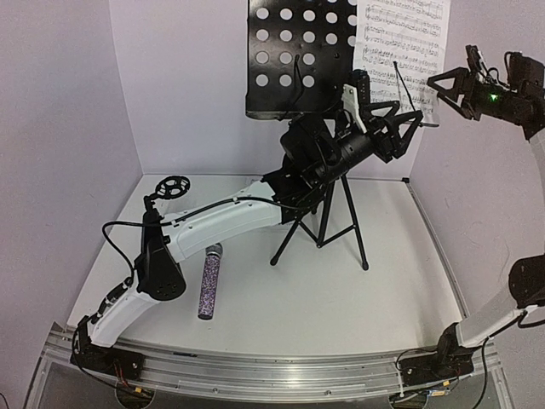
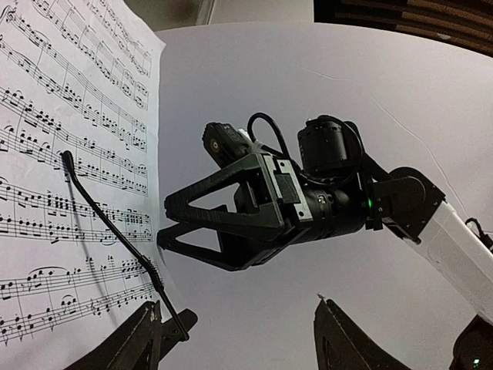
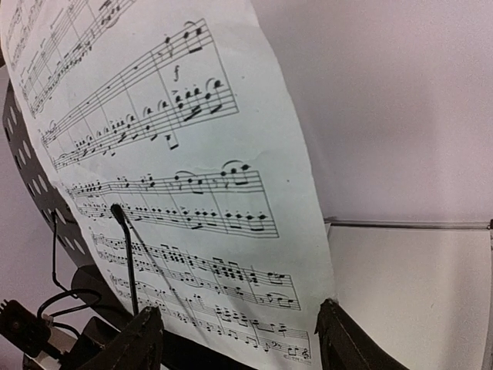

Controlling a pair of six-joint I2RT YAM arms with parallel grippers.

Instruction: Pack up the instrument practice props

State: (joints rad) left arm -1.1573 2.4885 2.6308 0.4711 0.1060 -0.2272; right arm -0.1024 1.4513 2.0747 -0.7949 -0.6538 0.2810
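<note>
The tall black perforated music stand point(image 1: 294, 51) stands at the back on its tripod legs point(image 1: 324, 226). White sheet music point(image 1: 404, 43) rests on its right side under a thin wire page holder point(image 2: 115, 231). My left gripper point(image 1: 398, 126) is open and empty in front of the page's lower part. My right gripper point(image 1: 444, 85) is open, its tips at the page's right edge point(image 2: 158, 193), not closed on it. In the right wrist view the page point(image 3: 177, 177) fills the space ahead of the open fingers point(image 3: 146, 331). The glittery purple microphone point(image 1: 209, 281) lies on the table. The small tripod mic stand point(image 1: 170, 189) stands at the back left.
White walls enclose the table on the left, back and right. The left arm point(image 1: 221, 217) stretches across the table's middle, above the microphone and past the stand's legs. An aluminium rail point(image 1: 255, 362) runs along the near edge.
</note>
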